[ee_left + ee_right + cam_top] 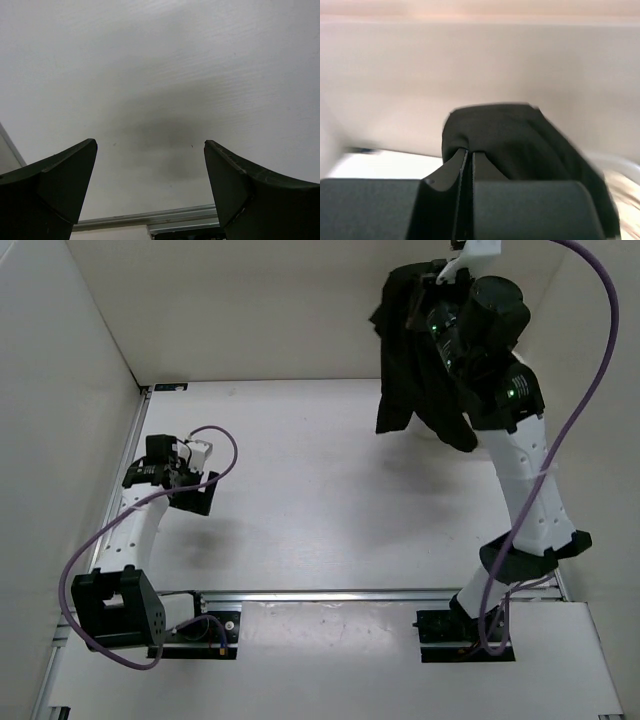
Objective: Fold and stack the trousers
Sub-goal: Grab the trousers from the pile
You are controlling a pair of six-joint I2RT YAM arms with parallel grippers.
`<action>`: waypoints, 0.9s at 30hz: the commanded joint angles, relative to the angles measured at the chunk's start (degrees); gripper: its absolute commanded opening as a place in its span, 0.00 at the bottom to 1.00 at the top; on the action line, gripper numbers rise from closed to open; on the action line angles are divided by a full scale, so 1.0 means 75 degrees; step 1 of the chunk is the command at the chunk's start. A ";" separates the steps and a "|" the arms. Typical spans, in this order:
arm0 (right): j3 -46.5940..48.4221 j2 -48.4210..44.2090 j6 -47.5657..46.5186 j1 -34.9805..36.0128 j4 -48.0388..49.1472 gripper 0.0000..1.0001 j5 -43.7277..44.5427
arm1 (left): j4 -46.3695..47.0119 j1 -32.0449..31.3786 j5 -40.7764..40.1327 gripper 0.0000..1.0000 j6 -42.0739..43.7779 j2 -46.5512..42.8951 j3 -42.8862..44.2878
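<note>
Right wrist view: right end effector [468,156] pinches the trousers [520,145], bunched just beyond it.

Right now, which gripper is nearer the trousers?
Right. The right gripper is shut on the trousers, holding them up; the left gripper hangs open over the table, well to their left.

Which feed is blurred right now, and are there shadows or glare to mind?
Right wrist view: soft and smeared, the trousers have fuzzy edges, with a pinkish cast along the top. Left wrist view: sharp, with a diffuse dark shadow on the table between the fingers of the open left gripper. Top external view: even light, no glare, the trousers read as flat black.
</note>
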 commanded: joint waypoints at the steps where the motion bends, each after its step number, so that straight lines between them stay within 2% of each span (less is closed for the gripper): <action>1: 0.0216 -0.0291 -0.0119 0.0854 0.0561 0.00 0.0267 | -0.0059 0.0034 -0.0305 1.00 -0.0057 0.0089 0.0586; 6: -0.0991 -0.0047 0.1673 0.1816 0.0586 0.00 -0.0621 | -0.0364 0.0280 -0.0376 1.00 -0.0057 0.0370 0.1849; 7: -0.1318 0.0117 0.1907 0.1933 0.0585 0.10 -0.0808 | -0.0364 0.0280 -0.0376 1.00 0.0013 0.0440 0.2003; 8: -0.1460 0.0536 0.2176 0.2120 0.0446 0.28 -0.1112 | -0.0364 0.0362 -0.0481 1.00 0.0083 0.0441 0.2132; 9: -0.1462 0.0842 0.2179 0.2215 0.0050 0.62 -0.1498 | -0.0364 0.0444 -0.0482 1.00 0.0154 0.0510 0.2377; 10: -0.0963 0.1216 0.2028 0.2390 -0.0325 0.74 -0.2511 | -0.0364 0.0444 -0.0482 1.00 0.0154 0.0511 0.2484; 12: 0.0476 0.2808 0.1608 0.2462 -0.1669 0.97 -0.3361 | -0.0538 0.0515 -0.0552 1.00 0.0399 0.0581 0.2765; 13: 0.1261 0.3336 0.1605 0.2531 -0.3173 0.99 -0.3562 | -0.0539 0.0584 -0.0482 1.00 0.0470 0.0651 0.2848; 14: 0.1837 0.3910 0.1675 0.2462 -0.3734 0.99 -0.3564 | -0.0690 0.0585 -0.0354 1.00 0.0587 0.0721 0.2918; 15: 0.1785 0.3916 0.1756 0.2392 -0.4041 0.99 -0.3251 | -0.1074 0.0585 0.0181 1.00 0.0901 0.0722 0.3000; 16: 0.1169 0.3660 0.1862 0.2241 -0.3882 0.99 -0.3016 | -0.1334 0.0585 0.0511 1.00 0.1055 0.0826 0.3221; 17: 0.0189 0.2660 0.1863 0.2239 -0.3393 0.99 -0.2723 | -0.1603 0.0504 0.0909 1.00 0.1219 0.0943 0.3316; 18: -0.1016 0.1989 0.2164 0.2100 -0.2680 0.99 -0.2407 | -0.1907 0.0503 0.1748 1.00 0.1604 0.1026 0.3399; 19: -0.3372 0.0729 0.2411 0.1774 -0.1258 0.99 -0.2195 | -0.2490 0.0178 0.2081 1.00 0.1793 0.1119 0.3469; 21: -0.5052 -0.0170 0.3171 0.1176 -0.0321 0.99 -0.2403 | -0.2823 -0.0245 0.2551 1.00 0.1876 0.1424 0.3342; 22: -0.5674 -0.0661 0.3883 0.0500 -0.0039 0.99 -0.2659 | -0.2952 -0.0908 0.2554 1.00 0.1877 0.1541 0.3016; 23: -0.6516 -0.0771 0.4018 0.0226 0.0149 0.98 -0.2975 | -0.3058 -0.1333 0.2554 1.00 0.1877 0.1786 0.2804; 24: -0.6710 -0.0772 0.4019 0.0049 0.0082 0.98 -0.3210 | -0.3128 -0.1766 0.2554 1.00 0.1784 0.1916 0.2558; 25: -0.6816 -0.0691 0.3775 -0.0045 -0.0058 0.98 -0.3352 | -0.3060 -0.2559 0.2252 1.00 0.1458 0.2056 0.2312; 27: -0.6817 -0.0422 0.3446 -0.0046 -0.0527 0.96 -0.3656 | -0.2466 -0.3022 0.1573 1.00 0.1082 0.2489 0.1574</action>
